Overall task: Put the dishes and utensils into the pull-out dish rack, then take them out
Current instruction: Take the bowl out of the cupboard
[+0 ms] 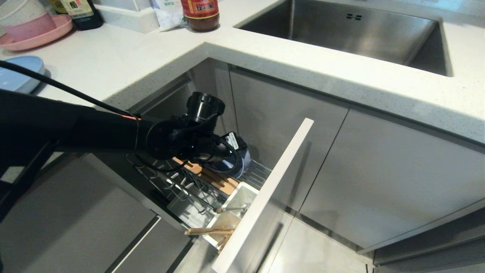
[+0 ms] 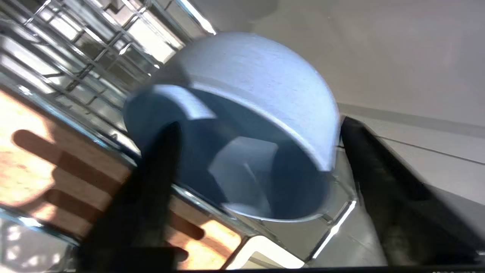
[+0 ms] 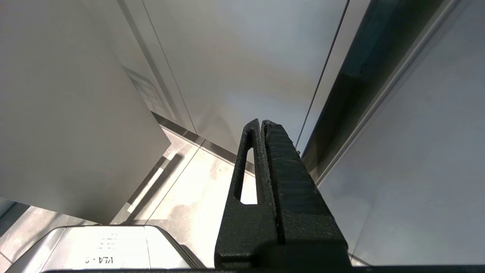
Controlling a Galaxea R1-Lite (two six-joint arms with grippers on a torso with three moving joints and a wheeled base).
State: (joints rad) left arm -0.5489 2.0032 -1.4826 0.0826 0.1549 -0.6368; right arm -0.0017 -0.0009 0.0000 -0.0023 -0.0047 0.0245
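Note:
The blue-grey bowl (image 2: 265, 83) lies tipped on its side on the pull-out dish rack (image 1: 182, 187), its hollow towards the wrist camera. My left gripper (image 2: 259, 125) reaches down into the rack and stands open around the bowl (image 1: 238, 169), one finger (image 2: 159, 170) in front of its rim and the other (image 2: 379, 170) by its outer wall; I cannot tell whether they touch it. The chopsticks (image 1: 208, 230) and the spoon (image 1: 232, 208) lie in the white cutlery cup (image 1: 246, 193). The light blue plate (image 1: 17, 72) sits on the counter at far left. My right gripper (image 3: 262, 122) is shut and holds nothing.
The rack's pale front panel (image 1: 265, 197) stands out into the floor space. A wooden strip (image 1: 221, 181) runs beside the bowl. A pink plate with stacked bowls (image 1: 34, 28), bottles and a jar (image 1: 201, 15) stand at the counter's back. The sink (image 1: 352, 30) is at the right.

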